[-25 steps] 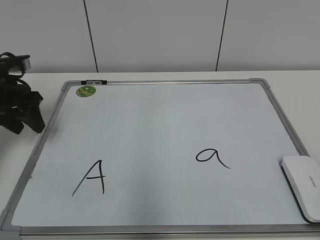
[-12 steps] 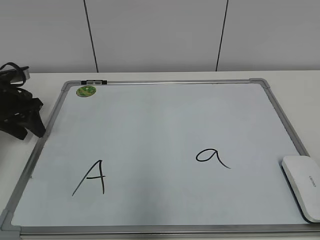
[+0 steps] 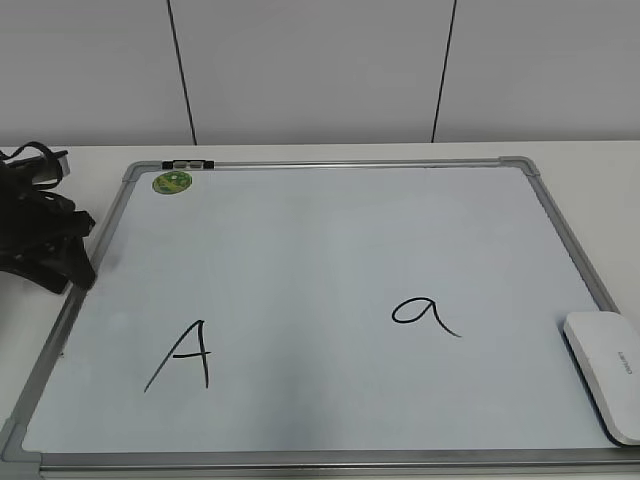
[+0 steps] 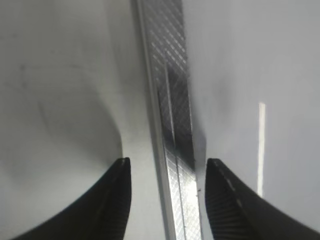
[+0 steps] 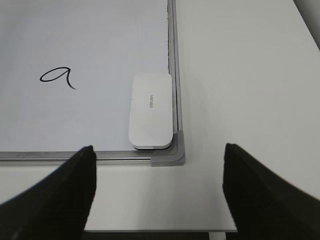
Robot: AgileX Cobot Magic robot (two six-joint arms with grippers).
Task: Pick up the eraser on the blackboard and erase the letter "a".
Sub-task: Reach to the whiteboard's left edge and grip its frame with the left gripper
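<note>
The eraser (image 3: 606, 372) is found lying flat in the near right corner of the blackboard (image 3: 330, 230), its outer edge resting against the silver frame, top side up with the grey lettering visible. In the right wrist view the eraser (image 5: 150, 111) is seen ahead of the right gripper (image 5: 159, 192), between and beyond the two dark fingers; no contact has been made. The jaws of that gripper are spread wide, with nothing held between them. The right arm itself is not seen in the exterior view.

The letter "a" (image 3: 425, 315) is intact, in black marker, near the eraser on its left; the capital "A" (image 3: 183, 355) stands well apart, toward the near left corner. No erasing has been done.

Change noted over the last second: the left gripper (image 3: 45, 250) has shifted down along the left side of the board (toward the near edge, judging by the exterior view) and now sits at the frame. In the left wrist view the left gripper (image 4: 167, 197) is seen parted, with the frame rail (image 4: 172, 125) running between its fingertips; nothing is pinched. The board's contents have not moved.

Judgement: the task is at its opening step. The left arm's move is taken as repositioning, perhaps to steady the board; the pick-up falls to the right gripper.
</note>
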